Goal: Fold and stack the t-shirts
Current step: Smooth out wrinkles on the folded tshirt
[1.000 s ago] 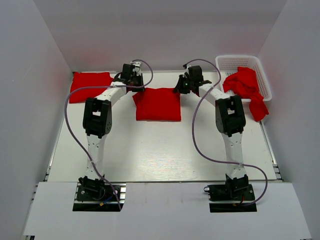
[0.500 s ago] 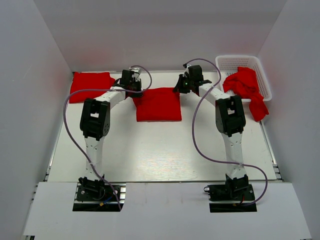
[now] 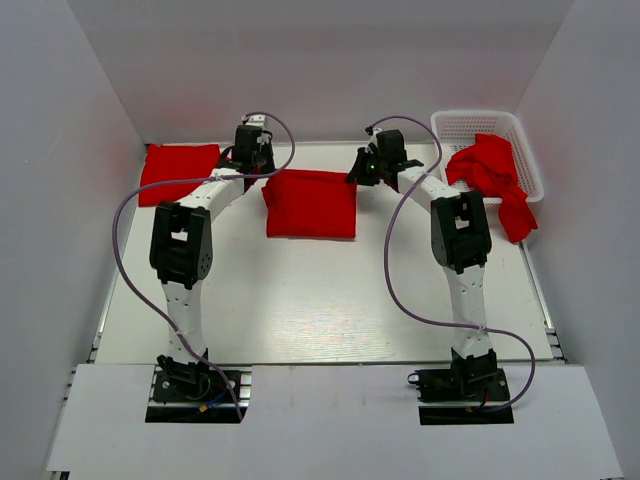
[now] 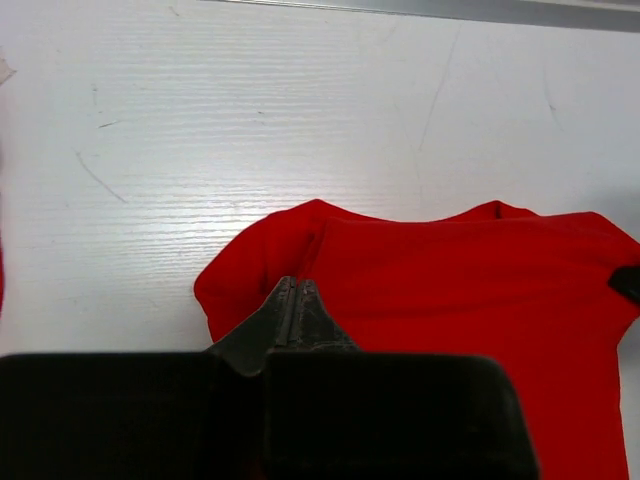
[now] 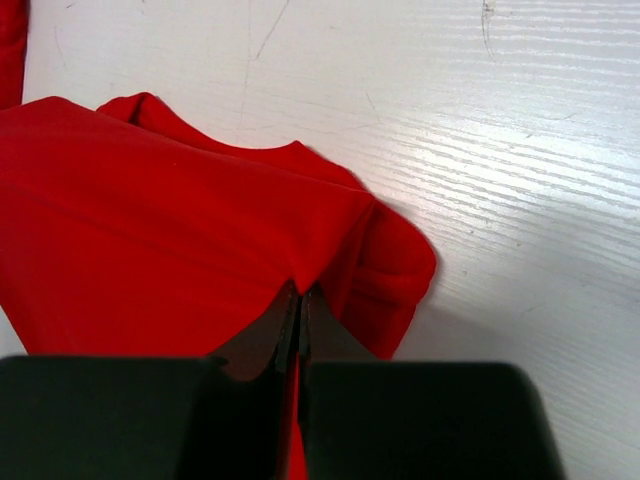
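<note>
Since a second ago my left gripper [image 3: 262, 172] has pinched shut and swung a little toward 11 o'clock. The folded t-shirt [image 3: 310, 204] has slid slightly that way with it.

Nearest me, the bare white table [image 3: 320, 300] stretches out from my two bases. Beyond it, toward 12 o'clock, the folded t-shirt lies flat as a red rectangle. My left fingers [image 4: 272, 322] are closed on its far corner at 10 o'clock, the tips meeting over the cloth's rolled edge. My right gripper [image 5: 300, 292] is clamped the same way on the opposite far corner at 2 o'clock, and the fabric puckers up into the tips.

Farther off, at 10 o'clock on the table, another folded t-shirt [image 3: 180, 172] rests well apart. At 2 o'clock a white basket [image 3: 470, 118] holds a crumpled heap of t-shirts [image 3: 488, 168], part of it trailing over the near rim onto the table.
</note>
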Robot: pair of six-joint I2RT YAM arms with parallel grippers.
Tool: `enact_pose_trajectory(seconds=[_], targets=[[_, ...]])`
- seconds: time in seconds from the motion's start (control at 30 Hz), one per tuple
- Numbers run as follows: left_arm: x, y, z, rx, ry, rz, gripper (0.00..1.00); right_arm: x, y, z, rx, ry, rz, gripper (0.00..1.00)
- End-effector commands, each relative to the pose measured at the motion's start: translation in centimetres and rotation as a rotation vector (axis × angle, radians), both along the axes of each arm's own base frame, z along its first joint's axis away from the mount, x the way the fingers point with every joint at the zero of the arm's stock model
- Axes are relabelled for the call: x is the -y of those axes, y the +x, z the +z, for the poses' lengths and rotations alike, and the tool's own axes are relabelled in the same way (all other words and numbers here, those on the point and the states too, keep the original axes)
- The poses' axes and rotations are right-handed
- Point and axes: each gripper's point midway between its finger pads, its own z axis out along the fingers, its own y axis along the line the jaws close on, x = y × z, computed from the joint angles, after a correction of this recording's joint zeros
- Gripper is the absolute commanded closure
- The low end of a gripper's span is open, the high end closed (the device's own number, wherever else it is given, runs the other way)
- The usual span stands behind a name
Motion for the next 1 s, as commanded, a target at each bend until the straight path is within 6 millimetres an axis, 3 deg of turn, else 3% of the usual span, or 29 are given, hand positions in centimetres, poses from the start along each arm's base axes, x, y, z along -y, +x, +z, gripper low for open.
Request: enact_pose_trajectory(seconds=[0.0, 0.2, 0.23, 0.3, 0.37, 0.4, 0.5, 0.53, 0.57, 0.63, 0.67, 0.7, 0.73, 0.77, 0.8, 0.83, 0.87, 0.9, 0.93, 0.97], targets=[[-3.1, 1.1, 5.0, 0.107, 0.025, 0.115, 1.00, 0.9, 1.7, 5.0, 0.141, 0.001, -0.023, 1.00], [-3.1, 2.1, 4.3, 0.128, 0.053, 0.106, 1.00, 1.4, 2.6, 5.3, 0.180, -0.006, -0.036, 1.00], [-2.8, 2.3, 3.8, 0.116, 0.057, 0.087, 1.00, 1.3, 2.8, 5.7, 0.188, -0.002, -0.035, 1.00], [-2.0, 2.9, 1.7, 0.087, 0.052, 0.046, 1.00, 1.2, 3.0, 4.9, 0.179, -0.002, -0.024, 1.00], [-1.7, 3.3, 0.9, 0.083, 0.048, 0.038, 1.00, 1.3, 3.0, 4.5, 0.171, 0.000, -0.029, 1.00], [-1.7, 3.4, -0.6, 0.059, 0.054, 0.037, 1.00, 1.3, 3.0, 3.9, 0.159, -0.001, -0.030, 1.00], [-1.6, 3.6, -1.4, 0.048, 0.057, 0.036, 1.00, 1.7, 3.2, 2.8, 0.143, -0.009, -0.043, 1.00], [-1.8, 3.8, -2.5, 0.032, 0.061, 0.054, 1.00, 1.9, 3.3, 2.4, 0.139, -0.016, -0.050, 1.00], [-2.2, 3.9, -2.9, 0.021, 0.075, 0.070, 1.00, 1.8, 3.9, 3.1, 0.170, -0.011, -0.059, 1.00], [-2.2, 4.6, -2.6, 0.027, 0.072, 0.086, 1.00, 2.2, 4.3, 2.4, 0.164, -0.023, -0.084, 1.00], [-2.1, 4.8, -3.7, 0.004, 0.069, 0.090, 1.00, 2.3, 4.5, 2.5, 0.166, -0.021, -0.092, 0.99], [-2.3, 4.8, -4.3, -0.023, 0.082, 0.097, 1.00, 2.5, 4.7, 2.4, 0.160, -0.015, -0.107, 0.92], [-2.0, 6.0, -2.5, 0.009, 0.073, 0.098, 0.97, 2.3, 4.7, 2.2, 0.162, -0.015, -0.100, 0.85], [-1.9, 6.2, -2.3, -0.001, 0.068, 0.103, 0.87, 2.4, 4.9, 2.3, 0.165, -0.013, -0.098, 0.72], [-1.6, 6.7, -2.0, -0.011, 0.066, 0.095, 0.61, 2.2, 5.0, 3.0, 0.171, -0.006, -0.088, 0.65], [-1.4, 6.8, -1.4, -0.007, 0.057, 0.085, 0.48, 2.1, 4.9, 3.2, 0.173, -0.005, -0.082, 0.58], [-1.3, 6.9, -1.0, 0.002, 0.055, 0.085, 0.36, 2.1, 5.0, 3.5, 0.184, -0.009, -0.079, 0.37], [-1.2, 6.7, 0.3, 0.017, 0.046, 0.078, 0.09, 2.1, 4.7, 4.6, 0.180, -0.015, -0.078, 0.10], [-1.3, 6.4, 1.0, 0.025, 0.043, 0.078, 0.00, 2.3, 4.7, 5.0, 0.185, -0.016, -0.075, 0.10], [-1.4, 6.2, 1.9, 0.034, 0.041, 0.078, 0.00, 2.5, 4.7, 6.3, 0.200, -0.015, -0.087, 0.10]])
